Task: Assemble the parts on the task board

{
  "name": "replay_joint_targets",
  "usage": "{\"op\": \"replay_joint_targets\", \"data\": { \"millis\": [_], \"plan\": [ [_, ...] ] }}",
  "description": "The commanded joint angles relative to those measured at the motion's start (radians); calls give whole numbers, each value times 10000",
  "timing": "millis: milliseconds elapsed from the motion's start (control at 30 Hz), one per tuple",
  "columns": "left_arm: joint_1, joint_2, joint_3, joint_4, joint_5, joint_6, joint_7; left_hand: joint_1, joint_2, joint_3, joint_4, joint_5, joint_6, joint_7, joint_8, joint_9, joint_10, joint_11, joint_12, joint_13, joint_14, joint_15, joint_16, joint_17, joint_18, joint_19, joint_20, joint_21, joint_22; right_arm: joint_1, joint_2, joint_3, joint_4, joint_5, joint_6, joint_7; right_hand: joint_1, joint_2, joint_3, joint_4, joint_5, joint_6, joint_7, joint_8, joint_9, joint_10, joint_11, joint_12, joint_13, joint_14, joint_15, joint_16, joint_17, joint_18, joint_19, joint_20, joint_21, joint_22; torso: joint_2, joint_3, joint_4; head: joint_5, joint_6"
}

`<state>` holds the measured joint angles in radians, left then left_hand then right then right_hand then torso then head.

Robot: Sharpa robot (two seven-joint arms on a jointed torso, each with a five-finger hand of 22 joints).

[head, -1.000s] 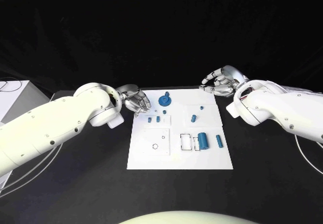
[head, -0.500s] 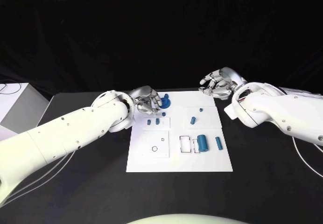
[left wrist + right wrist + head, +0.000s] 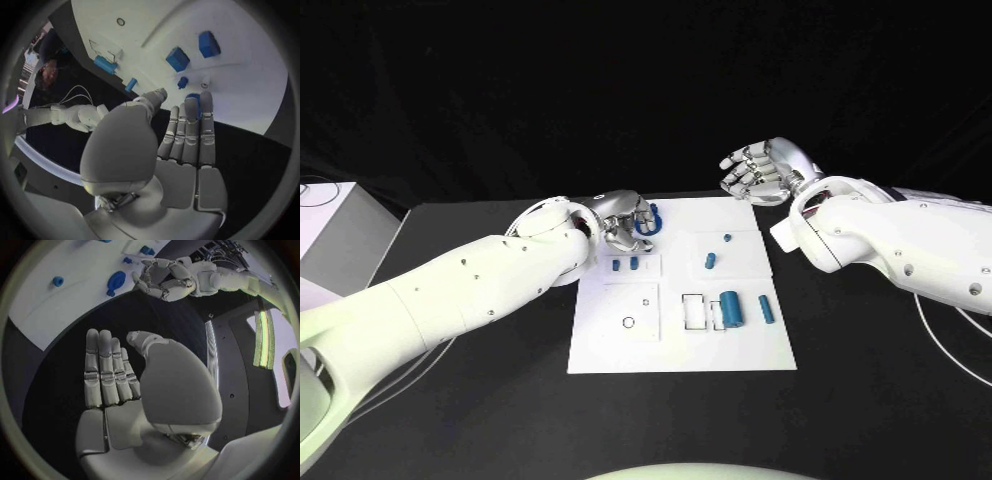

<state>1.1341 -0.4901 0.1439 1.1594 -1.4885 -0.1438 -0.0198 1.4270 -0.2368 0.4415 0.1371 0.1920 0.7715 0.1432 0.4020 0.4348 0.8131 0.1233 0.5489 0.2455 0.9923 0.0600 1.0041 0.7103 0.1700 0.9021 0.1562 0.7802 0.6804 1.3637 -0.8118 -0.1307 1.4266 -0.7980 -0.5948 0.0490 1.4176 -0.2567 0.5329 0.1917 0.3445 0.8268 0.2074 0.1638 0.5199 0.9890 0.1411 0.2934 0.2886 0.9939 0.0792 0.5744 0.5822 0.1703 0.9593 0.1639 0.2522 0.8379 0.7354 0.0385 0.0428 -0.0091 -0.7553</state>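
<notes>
Head view: over the last second the left hand (image 3: 629, 222) has swung in from the board's left edge and now sits over the round blue part (image 3: 648, 226) at the far left corner of the task board (image 3: 682, 345). Its fingers reach around that part, but I cannot tell whether they grip it. The right hand (image 3: 757, 172) has shifted slightly at the far right corner, fingers spread, holding nothing. This looks like the start of a pick-up.

Left wrist view: the left hand's fingers lie straight and close together, their tips at the round blue part (image 3: 194, 98); two blue blocks (image 3: 178, 59) lie beyond.

Right wrist view: the right hand (image 3: 119, 375) is flat and empty above the dark worktop (image 3: 56, 365).

No writing or labels can be read.
</notes>
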Motion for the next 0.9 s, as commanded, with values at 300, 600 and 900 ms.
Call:
{"op": "replay_joint_targets", "data": {
  "millis": [300,600,900],
  "plan": [
    [123,267,-54,-254,-954,515,-427,142,-112,350,47,40,455,-65,-411,-392,170,30,-137,-354,59,-7,764,-7,117,144,15,347,342,20,103,3,-186,1320,-116,1446,-123,140,95,-407,35,-8,302,-606,-626,238,338,-862,-2020,-350,497,-2892,-1968,98,-235,678,-1911,-2686,1,-6,19,-22,-30],
    [139,367,-112,-322,-1095,1088,-794,108,-176,506,45,34,632,-52,-682,-585,317,47,-202,-560,222,9,1528,-4,118,216,16,816,738,33,152,3,-216,1561,-73,1800,-227,258,224,-625,97,-17,412,-831,-929,-59,511,-1428,-2261,-480,763,-3967,-2870,128,-1272,1064,-1925,-4767,4,-7,-2,-49,-74],
    [139,387,-125,-346,-1040,1116,-856,-8,-206,488,108,24,690,-27,-750,-626,389,66,-216,-618,369,31,1870,163,118,206,37,955,866,39,173,3,-242,1679,-180,1986,-215,313,276,-733,127,-21,467,-872,-1013,-54,549,-1583,-2256,-369,781,-4133,-3098,146,-973,1053,-1869,-5183,-2,-7,20,-80,-81]
  ]
}}
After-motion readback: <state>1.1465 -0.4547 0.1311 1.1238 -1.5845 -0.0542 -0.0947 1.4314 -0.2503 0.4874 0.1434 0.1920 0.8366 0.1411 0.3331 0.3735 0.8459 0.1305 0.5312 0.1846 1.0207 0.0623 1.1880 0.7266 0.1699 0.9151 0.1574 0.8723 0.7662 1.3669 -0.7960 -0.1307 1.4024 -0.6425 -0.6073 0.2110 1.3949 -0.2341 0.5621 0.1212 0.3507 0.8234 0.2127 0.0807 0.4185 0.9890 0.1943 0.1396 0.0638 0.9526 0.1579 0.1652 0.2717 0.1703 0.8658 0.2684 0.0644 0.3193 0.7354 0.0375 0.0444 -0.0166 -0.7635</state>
